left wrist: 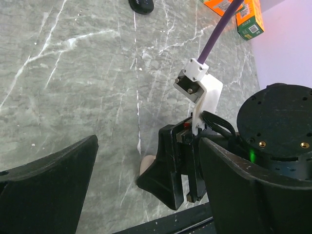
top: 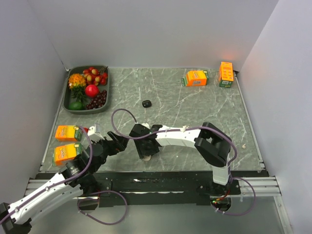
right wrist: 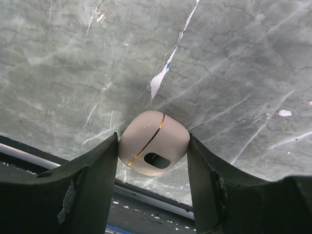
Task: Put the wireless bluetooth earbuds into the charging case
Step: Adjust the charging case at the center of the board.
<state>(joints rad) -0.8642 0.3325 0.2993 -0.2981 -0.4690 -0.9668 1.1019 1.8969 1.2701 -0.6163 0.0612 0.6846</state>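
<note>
A pale pinkish-white charging case [right wrist: 153, 142] with a thin gold seam lies closed on the marble table close to its near edge. It also shows as the case [top: 146, 157] from above and as the case [left wrist: 146, 165] in the left wrist view. My right gripper [right wrist: 152, 138] is down over it, one finger pressed against each side. My left gripper [left wrist: 149, 141] hovers open just left of the right gripper [left wrist: 180, 165], with nothing between its fingers. The earbuds are out of view.
A small black oval object [top: 146, 103] lies mid-table. A grey tray [top: 108, 83] of toy fruit stands at the back left. Two orange cartons [top: 67, 141] sit near my left arm and two more [top: 209, 76] at the back right. The black rail [top: 161, 175] borders the near edge.
</note>
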